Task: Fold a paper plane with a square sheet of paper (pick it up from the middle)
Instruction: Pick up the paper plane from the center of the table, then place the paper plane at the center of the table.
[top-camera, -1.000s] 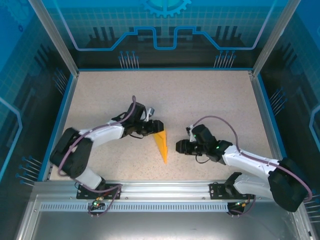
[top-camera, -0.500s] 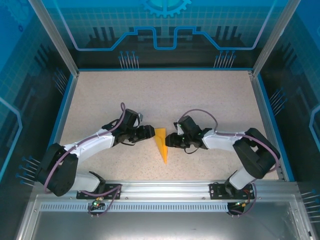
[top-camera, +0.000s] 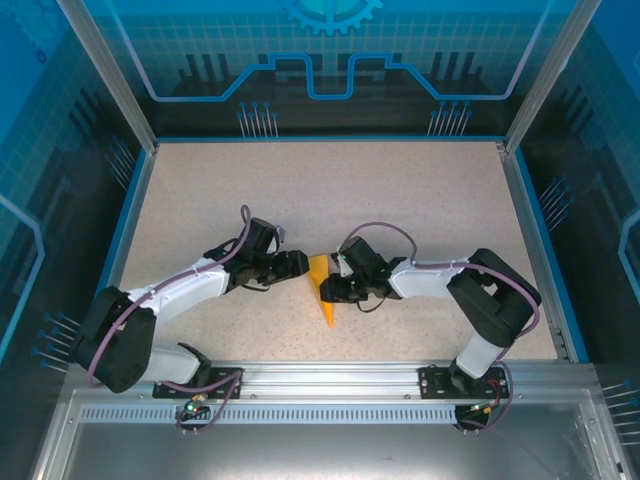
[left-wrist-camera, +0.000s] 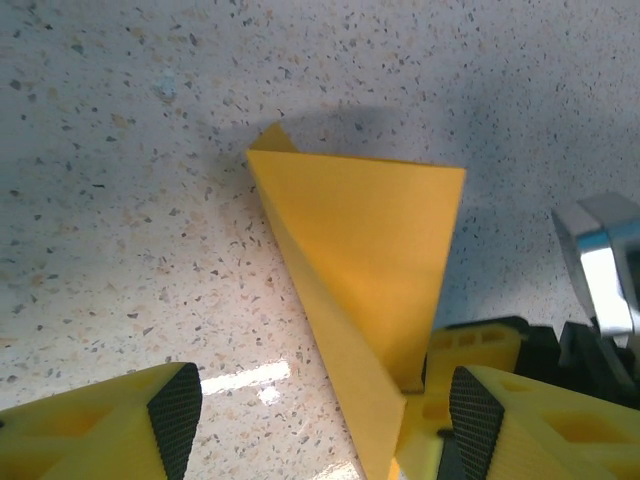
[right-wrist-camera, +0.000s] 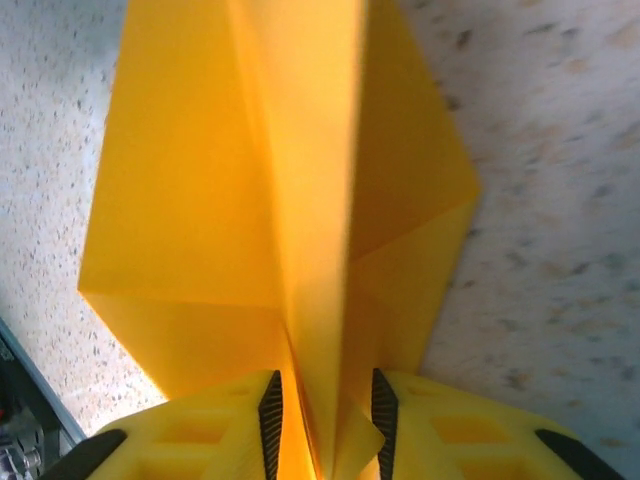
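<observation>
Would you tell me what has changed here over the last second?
The right fingers swung in leftward to the paper and are closing on its raised middle fold. The left fingers drew back a little from its wide end and remain open. The paper itself lies where it was.

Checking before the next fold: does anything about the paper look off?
Slightly: a small corner pokes past the paper plane's wide end, so its layers look misaligned. No tear visible. The right claw is closing on its centre ridge.
</observation>
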